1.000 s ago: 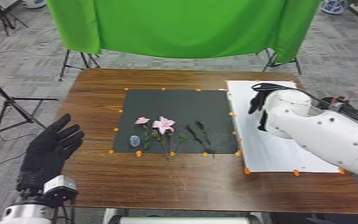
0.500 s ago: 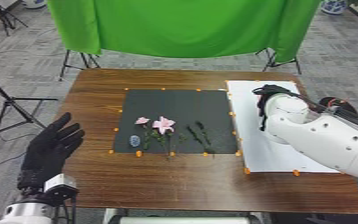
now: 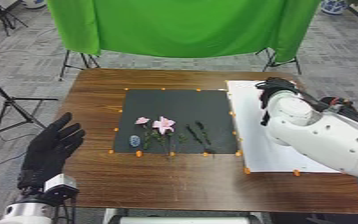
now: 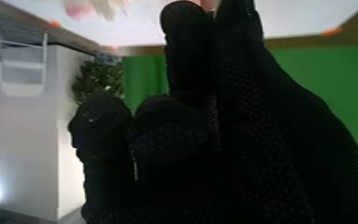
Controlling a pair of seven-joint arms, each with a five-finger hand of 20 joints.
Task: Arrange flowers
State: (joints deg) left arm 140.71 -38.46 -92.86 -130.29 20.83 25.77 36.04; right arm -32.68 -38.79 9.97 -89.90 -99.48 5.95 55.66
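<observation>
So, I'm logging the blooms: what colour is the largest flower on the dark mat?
The largest flower is pale pink, clearest in the head view.

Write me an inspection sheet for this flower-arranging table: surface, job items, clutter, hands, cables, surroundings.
Surface: brown wooden table bearing a black sheet and a white sheet.
Job items: two pink flowers and dark green stems lie on the black sheet, beside a blue patterned oval.
Clutter: small orange pieces around the sheets' edges.
Hands: left hand open at the table's left edge; right hand at the white sheet's far part, grip unclear.
Cables: black cable along the right arm.
Surroundings: green cloth beyond the table, black stand at left.
</observation>
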